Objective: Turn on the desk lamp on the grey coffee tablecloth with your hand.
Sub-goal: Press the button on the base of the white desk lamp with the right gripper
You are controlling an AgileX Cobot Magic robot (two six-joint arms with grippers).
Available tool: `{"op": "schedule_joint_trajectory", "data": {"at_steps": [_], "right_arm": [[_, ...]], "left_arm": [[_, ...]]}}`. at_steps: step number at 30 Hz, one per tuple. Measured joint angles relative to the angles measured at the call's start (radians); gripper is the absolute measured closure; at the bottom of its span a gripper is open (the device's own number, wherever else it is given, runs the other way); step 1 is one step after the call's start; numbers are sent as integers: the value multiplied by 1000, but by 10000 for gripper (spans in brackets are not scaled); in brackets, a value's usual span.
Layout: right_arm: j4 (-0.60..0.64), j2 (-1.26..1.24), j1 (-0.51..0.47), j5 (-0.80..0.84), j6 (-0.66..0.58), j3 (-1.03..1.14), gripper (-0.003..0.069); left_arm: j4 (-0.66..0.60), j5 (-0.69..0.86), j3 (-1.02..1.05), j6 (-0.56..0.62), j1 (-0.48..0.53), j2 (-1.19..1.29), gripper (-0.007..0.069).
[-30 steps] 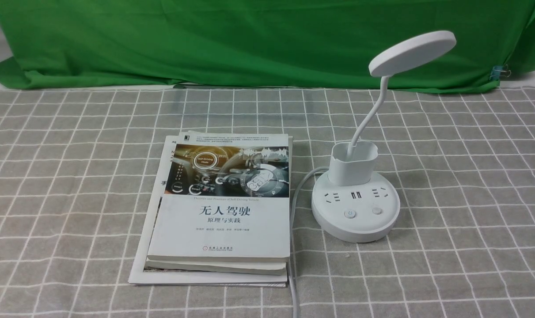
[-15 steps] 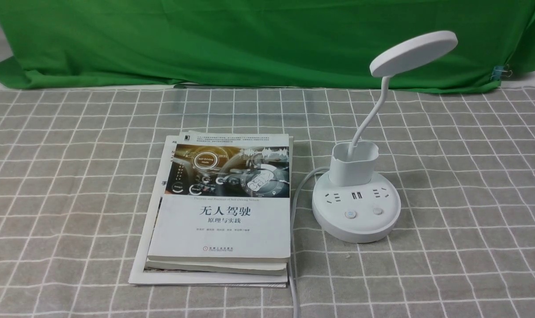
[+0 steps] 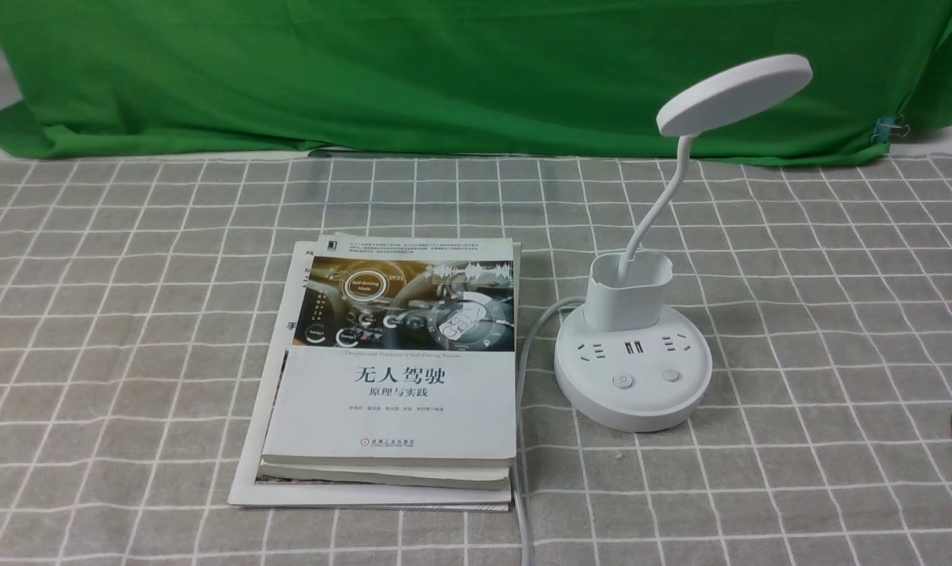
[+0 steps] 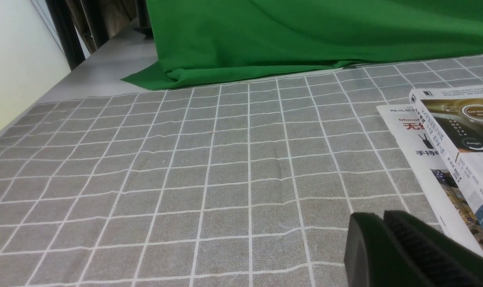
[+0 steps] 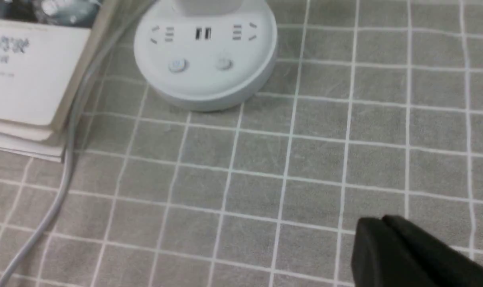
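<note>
The right pincer is pressed together with nothing between its tips, hanging near the lamp but well apart from it; the left pincer is likewise pressed together, off by the stacked books. Closed tips make a blunt prod, so a slightly crooked approach could land between the two buttons or on the wrong one. The power-marked button looks the likelier target, though which one works the light I cannot tell, and the plain button sits close beside it. The desk lamp stands upright on the grey coffee tablecloth, right of the books; a sideways push could slide its base and ruck the cloth. Coming in too high might catch the bendy neck or disc head, while a low sweep on the books' side could drag the cable.
</note>
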Motion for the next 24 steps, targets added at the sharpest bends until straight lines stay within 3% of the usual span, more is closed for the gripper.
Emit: {"op": "schedule_joint_trajectory", "data": {"at_steps": [9, 24], "right_arm": [[-68, 485, 252, -33, -7, -238, 627], [-86, 874, 294, -79, -12, -481, 627]], "left_arm": [[0, 0, 0, 1, 0, 0, 606], [0, 0, 0, 1, 0, 0, 606]]}}
